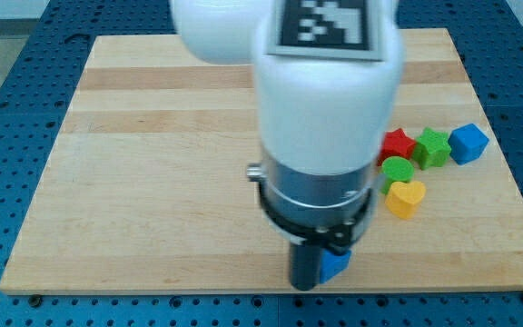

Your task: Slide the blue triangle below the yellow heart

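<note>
Pushing the blue triangle [336,263], partly hidden beside my tip [304,285] near the board's bottom edge, I judge short rightward nudges best, stopping beneath the yellow heart [405,197]; the rod grasps nothing.

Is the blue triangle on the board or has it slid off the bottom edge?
On the board. The blue triangle lies just inside the board's bottom edge, partly hidden by the arm, below-left of the yellow heart. My tip is visible.
</note>
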Available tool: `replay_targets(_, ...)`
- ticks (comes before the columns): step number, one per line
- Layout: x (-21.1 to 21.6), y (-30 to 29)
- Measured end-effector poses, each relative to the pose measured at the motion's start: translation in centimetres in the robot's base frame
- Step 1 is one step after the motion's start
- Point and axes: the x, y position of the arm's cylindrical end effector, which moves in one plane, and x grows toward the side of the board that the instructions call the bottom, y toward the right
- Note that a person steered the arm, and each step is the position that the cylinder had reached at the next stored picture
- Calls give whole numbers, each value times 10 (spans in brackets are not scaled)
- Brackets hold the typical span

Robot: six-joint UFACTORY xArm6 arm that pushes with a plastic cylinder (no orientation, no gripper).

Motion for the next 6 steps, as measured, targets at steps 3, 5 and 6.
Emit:
replay_targets(3, 0, 52)
replay_targets(5, -2, 14)
replay_targets(6, -17, 24)
